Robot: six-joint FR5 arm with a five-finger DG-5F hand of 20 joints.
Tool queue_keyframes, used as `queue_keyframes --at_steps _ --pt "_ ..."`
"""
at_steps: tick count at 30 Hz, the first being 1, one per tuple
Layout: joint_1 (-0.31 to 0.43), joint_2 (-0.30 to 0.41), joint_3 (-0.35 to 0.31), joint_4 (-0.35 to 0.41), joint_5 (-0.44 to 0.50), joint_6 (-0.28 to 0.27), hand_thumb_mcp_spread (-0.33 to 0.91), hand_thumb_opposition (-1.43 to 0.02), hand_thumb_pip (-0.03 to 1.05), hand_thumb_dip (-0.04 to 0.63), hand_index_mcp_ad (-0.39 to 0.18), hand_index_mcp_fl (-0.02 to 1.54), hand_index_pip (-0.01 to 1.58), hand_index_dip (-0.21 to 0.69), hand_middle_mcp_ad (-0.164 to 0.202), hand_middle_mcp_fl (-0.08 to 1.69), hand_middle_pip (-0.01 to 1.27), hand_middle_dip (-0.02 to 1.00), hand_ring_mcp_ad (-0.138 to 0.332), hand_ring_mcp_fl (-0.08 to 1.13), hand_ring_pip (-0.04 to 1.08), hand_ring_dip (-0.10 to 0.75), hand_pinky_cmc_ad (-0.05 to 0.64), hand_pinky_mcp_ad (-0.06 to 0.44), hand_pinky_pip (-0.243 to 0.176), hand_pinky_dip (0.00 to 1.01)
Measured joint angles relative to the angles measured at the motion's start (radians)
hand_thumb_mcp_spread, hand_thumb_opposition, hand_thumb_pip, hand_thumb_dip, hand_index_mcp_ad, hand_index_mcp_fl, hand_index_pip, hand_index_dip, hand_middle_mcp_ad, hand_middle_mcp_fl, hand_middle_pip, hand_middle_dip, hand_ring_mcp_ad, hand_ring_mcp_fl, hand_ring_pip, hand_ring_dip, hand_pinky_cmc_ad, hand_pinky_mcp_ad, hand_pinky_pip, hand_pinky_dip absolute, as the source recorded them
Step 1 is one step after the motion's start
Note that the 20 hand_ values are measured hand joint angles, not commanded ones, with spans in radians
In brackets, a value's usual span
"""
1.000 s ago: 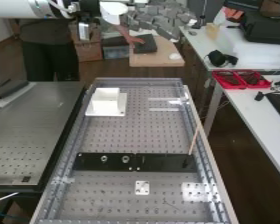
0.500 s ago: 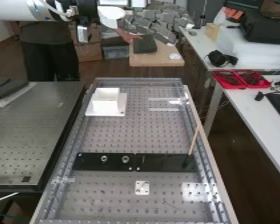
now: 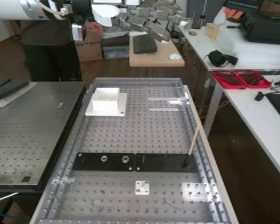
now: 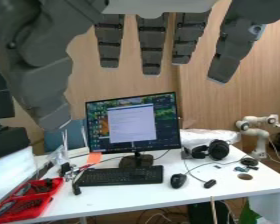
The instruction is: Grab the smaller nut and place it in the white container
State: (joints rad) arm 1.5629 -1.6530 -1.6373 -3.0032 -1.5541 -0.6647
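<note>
In the wrist view the hand (image 4: 152,45) is open, its dark fingers straight and its thumb apart from them, with nothing between. The high view has the white container (image 3: 105,101) on a white base plate near the bench's far end. Toward the near end, the larger nut (image 3: 104,158) and the smaller nut stand side by side on the flat black bar (image 3: 162,162).
The white arm (image 3: 14,10) crosses the high view's upper left corner, away from the bench parts. A thin stick (image 3: 194,139) rises from the bar's right end. A small white plate (image 3: 142,187) lies nearer. A monitor (image 4: 132,123) stands on a side desk.
At the top of the high view, the arm's end has shifted somewhat to the left. The container, the larger nut and the smaller nut have stayed put.
</note>
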Motion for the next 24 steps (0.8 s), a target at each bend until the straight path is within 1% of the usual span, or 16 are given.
queue_keyframes --at_steps 4,9,10,11,18,20,24 --pt "-0.006 0.004 0.001 -0.026 -0.025 0.009 0.22 -0.73 0.75 0.188 -0.152 0.13 0.12 0.154 0.086 0.12 0.12 0.25 0.129 0.0 0.09 0.138 0.394 0.314 -0.045 0.37" --pt "-0.016 0.017 -0.011 -0.032 -0.029 0.006 0.22 -0.73 0.75 0.188 -0.152 0.14 0.11 0.155 0.086 0.12 0.12 0.25 0.129 0.0 0.09 0.138 0.394 0.314 -0.045 0.37" --pt "-0.018 0.02 -0.014 -0.032 -0.028 0.006 0.22 -0.73 0.75 0.188 -0.152 0.14 0.11 0.152 0.086 0.12 0.12 0.25 0.129 0.0 0.09 0.138 0.394 0.314 -0.054 0.37" --pt "-0.019 0.023 -0.015 -0.033 -0.027 0.003 0.22 -0.73 0.75 0.188 -0.152 0.14 0.12 0.168 0.086 0.12 0.12 0.25 0.129 0.0 0.09 0.138 0.398 0.311 -0.061 0.37" --pt "-0.036 0.039 -0.021 -0.05 -0.024 -0.034 0.22 -0.73 0.73 0.19 -0.152 0.13 0.11 0.169 0.086 0.12 0.12 0.25 0.129 0.0 0.09 0.138 0.396 0.314 -0.061 0.37" --pt "-0.045 0.038 -0.017 -0.06 -0.028 -0.034 0.22 -0.73 0.73 0.188 -0.155 0.13 0.11 0.169 0.086 0.12 0.12 0.25 0.129 0.0 0.09 0.138 0.41 0.325 -0.061 0.37" --pt "-0.07 0.03 -0.004 -0.077 -0.044 -0.031 0.22 -0.73 0.73 0.188 -0.152 0.13 0.11 0.169 0.086 0.12 0.12 0.25 0.129 0.0 0.09 0.138 0.41 0.325 -0.061 0.37"
